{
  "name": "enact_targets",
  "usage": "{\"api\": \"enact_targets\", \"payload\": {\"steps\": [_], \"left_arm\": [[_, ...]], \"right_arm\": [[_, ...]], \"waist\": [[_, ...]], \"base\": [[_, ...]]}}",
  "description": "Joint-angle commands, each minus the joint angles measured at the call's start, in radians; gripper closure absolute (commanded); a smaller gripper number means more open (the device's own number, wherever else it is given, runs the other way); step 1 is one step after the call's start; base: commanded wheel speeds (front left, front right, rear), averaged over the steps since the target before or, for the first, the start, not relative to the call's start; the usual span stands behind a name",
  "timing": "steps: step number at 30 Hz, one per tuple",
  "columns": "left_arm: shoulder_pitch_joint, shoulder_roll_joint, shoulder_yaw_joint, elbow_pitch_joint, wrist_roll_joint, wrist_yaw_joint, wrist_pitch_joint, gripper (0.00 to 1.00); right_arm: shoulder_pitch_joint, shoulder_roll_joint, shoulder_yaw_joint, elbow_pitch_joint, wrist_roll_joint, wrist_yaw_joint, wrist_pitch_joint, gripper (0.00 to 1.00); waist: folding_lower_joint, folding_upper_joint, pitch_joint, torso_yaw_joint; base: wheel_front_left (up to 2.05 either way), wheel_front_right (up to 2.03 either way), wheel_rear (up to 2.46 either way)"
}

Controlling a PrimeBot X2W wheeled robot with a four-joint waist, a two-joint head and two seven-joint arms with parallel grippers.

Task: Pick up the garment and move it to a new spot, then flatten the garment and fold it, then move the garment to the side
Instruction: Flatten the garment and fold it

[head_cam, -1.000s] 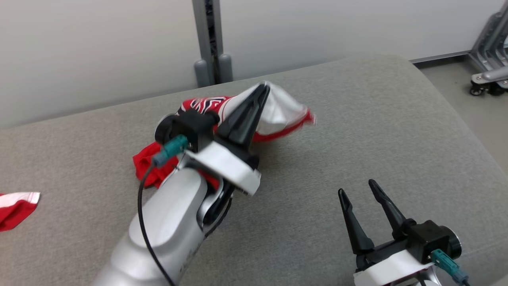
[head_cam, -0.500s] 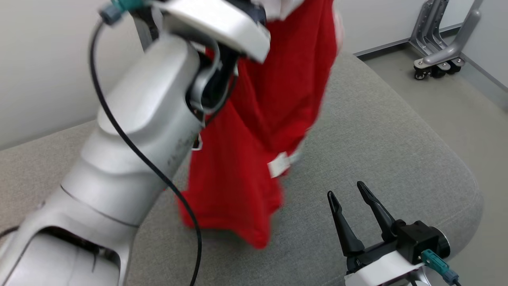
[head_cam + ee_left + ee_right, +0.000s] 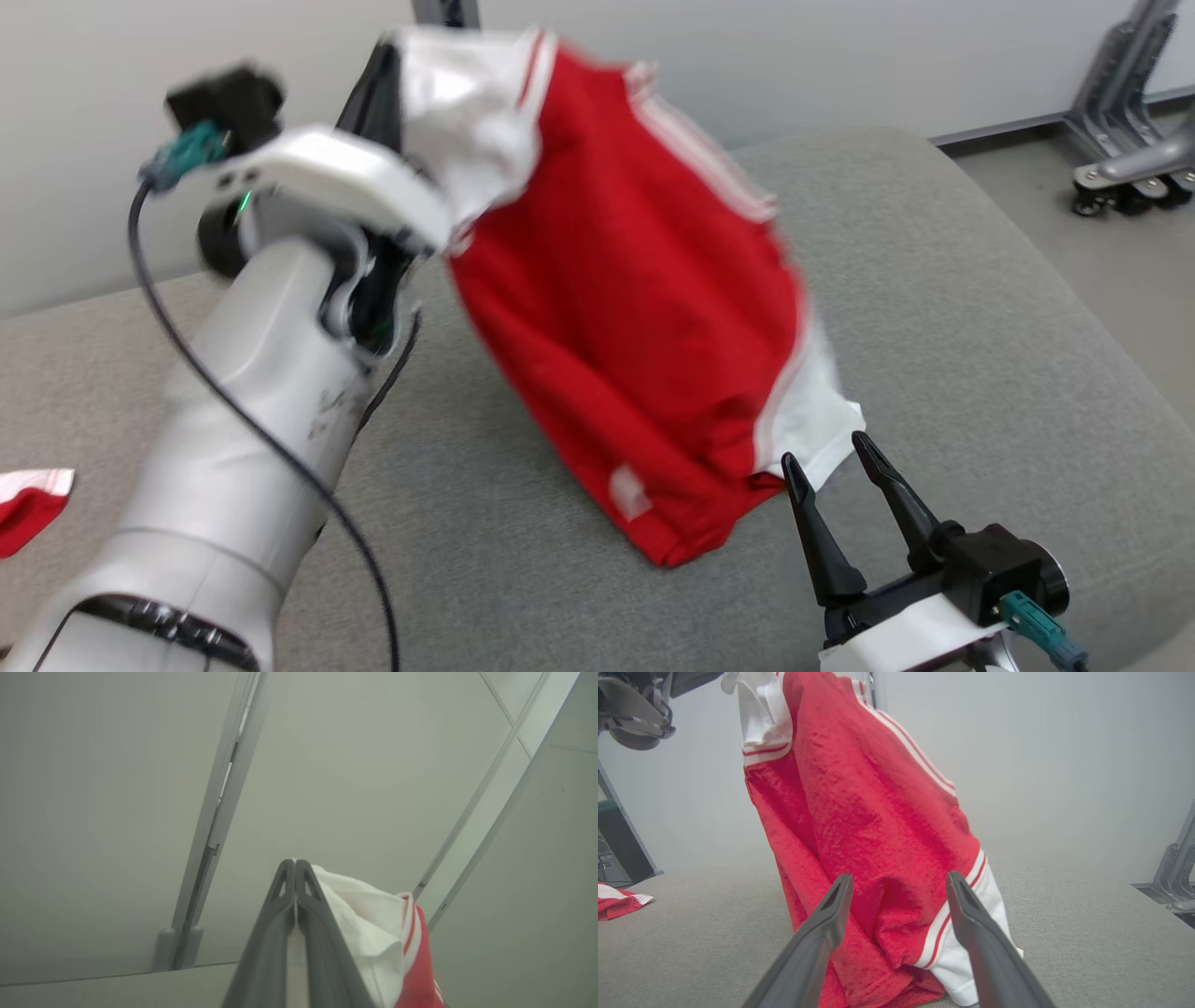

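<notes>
Left gripper (image 3: pixel 295 863) clamped on garment (image 3: pixel 635 308), white part in wrist view, right gripper (image 3: pixel 823 448) apart

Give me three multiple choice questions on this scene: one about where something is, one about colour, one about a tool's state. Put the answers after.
1. On the grey cushion, the garment's lower end is:
A. just ahead of the right tool
B. at the far left edge
C. at the back edge

2. The garment is:
A. blue and yellow
B. red with white trim
C. all black

3. The left tool is:
A. open and empty
B. shut and empty
C. shut on the garment

Answers:
1 A, the hem sits right before that open tool.
2 B, red body with white sleeves and stripes.
3 C, white fabric is pinched where it closes, and the garment hangs from it.
</notes>
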Motion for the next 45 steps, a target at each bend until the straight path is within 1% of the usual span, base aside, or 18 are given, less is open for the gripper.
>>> {"api": "enact_targets", "payload": {"steps": [1, 4, 7, 8, 12, 17, 18, 19, 20, 21, 27, 30, 33, 36, 38, 42, 43, 45], "left_arm": [[0.017, 0.015, 0.011, 0.028, -0.007, 0.003, 0.000, 1.00], [0.083, 0.044, 0.043, 0.117, -0.021, 0.019, -0.002, 1.00], [0.126, 0.084, 0.110, 0.139, -0.021, 0.034, -0.003, 1.00], [0.144, 0.096, 0.136, 0.134, -0.012, 0.039, -0.003, 1.00], [0.213, 0.141, 0.238, 0.092, 0.049, 0.080, -0.003, 1.00], [0.306, 0.163, 0.316, 0.037, 0.162, 0.113, -0.003, 1.00], [0.322, 0.165, 0.325, 0.027, 0.185, 0.114, -0.003, 0.78], [0.338, 0.166, 0.331, 0.022, 0.208, 0.112, -0.003, 0.61], [0.350, 0.166, 0.334, 0.019, 0.227, 0.110, -0.003, 0.37], [0.363, 0.167, 0.332, 0.022, 0.249, 0.106, -0.003, 0.00], [0.428, 0.200, 0.349, -0.036, 0.391, 0.150, -0.003, 0.00], [0.474, 0.212, 0.369, -0.114, 0.459, 0.162, -0.003, 0.00], [0.521, 0.204, 0.387, -0.187, 0.503, 0.171, -0.003, 0.00], [0.600, 0.191, 0.410, -0.318, 0.577, 0.185, -0.003, 0.00], [0.657, 0.175, 0.423, -0.401, 0.618, 0.186, -0.003, 0.00], [0.762, 0.128, 0.428, -0.526, 0.686, 0.183, -0.003, 0.00], [0.806, 0.103, 0.424, -0.572, 0.712, 0.176, -0.003, 0.00], [0.846, 0.078, 0.417, -0.610, 0.733, 0.169, -0.003, 0.00]], "right_arm": [[0.009, -0.005, -0.004, 0.000, 0.003, 0.002, -0.006, 0.00], [0.004, -0.005, 0.002, 0.002, 0.001, 0.002, -0.006, 0.00], [-0.002, -0.005, 0.006, 0.001, 0.002, 0.002, -0.006, 0.00], [-0.003, -0.005, 0.008, 0.001, 0.003, 0.002, -0.006, 0.00], [0.000, -0.008, 0.019, 0.010, 0.009, 0.002, -0.006, 0.00], [0.013, -0.012, 0.035, 0.021, 0.016, 0.002, -0.006, 0.00], [0.013, -0.013, 0.041, 0.024, 0.018, 0.002, -0.006, 0.00], [0.012, -0.014, 0.044, 0.026, 0.020, 0.002, -0.006, 0.00], [0.012, -0.015, 0.046, 0.028, 0.020, 0.002, -0.006, 0.00], [0.013, -0.017, 0.049, 0.031, 0.023, 0.002, -0.006, 0.00], [0.005, -0.017, 0.069, 0.059, 0.039, 0.002, -0.006, 0.00], [-0.008, -0.022, 0.092, 0.088, 0.045, 0.002, -0.006, 0.00], [-0.017, -0.025, 0.107, 0.108, 0.042, 0.002, -0.006, 0.00], [-0.037, -0.031, 0.128, 0.142, 0.024, 0.002, -0.006, 0.00], [-0.051, -0.034, 0.139, 0.176, 0.014, 0.002, -0.006, 0.00], [-0.086, -0.036, 0.146, 0.273, -0.010, 0.002, -0.006, 0.00], [-0.108, -0.033, 0.139, 0.325, -0.023, 0.002, -0.006, 0.00], [-0.126, -0.026, 0.113, 0.373, -0.024, 0.002, -0.005, 0.00]], "waist": [[0.0000, 0.0000, -0.003, 0.028], [0.0000, 0.0000, -0.001, 0.050], [0.0000, 0.0000, 0.002, 0.064], [0.0000, 0.0000, 0.003, 0.068], [0.0000, 0.0000, 0.005, 0.078], [0.0000, 0.0000, 0.006, 0.086], [0.0000, 0.0000, 0.007, 0.087], [0.0000, 0.0000, 0.007, 0.088], [0.0000, 0.0000, 0.008, 0.091], [0.0000, 0.0000, 0.008, 0.094], [0.0000, 0.0000, 0.003, 0.113], [0.0000, 0.0000, 0.002, 0.125], [0.0000, 0.0000, 0.001, 0.136], [0.0000, 0.0000, 0.001, 0.157], [0.0000, 0.0000, 0.000, 0.174], [0.0000, 0.0000, -0.004, 0.216], [0.0000, 0.0000, -0.006, 0.240], [0.0000, 0.0000, -0.010, 0.265]], "base": [[0.00, 0.00, 0.00], [0.00, 0.00, 0.00], [0.00, 0.00, 0.00], [0.00, 0.00, 0.00], [0.00, 0.00, 0.00], [0.00, 0.00, 0.00], [0.00, 0.00, 0.00], [0.00, 0.00, 0.00], [0.00, 0.00, 0.00], [0.00, 0.00, 0.00], [0.00, 0.00, 0.00], [0.00, 0.00, 0.00], [0.00, 0.00, 0.00], [0.00, 0.00, 0.00], [0.00, 0.00, 0.00], [0.00, 0.00, 0.00], [0.00, 0.00, 0.00], [0.00, 0.00, 0.00]]}}
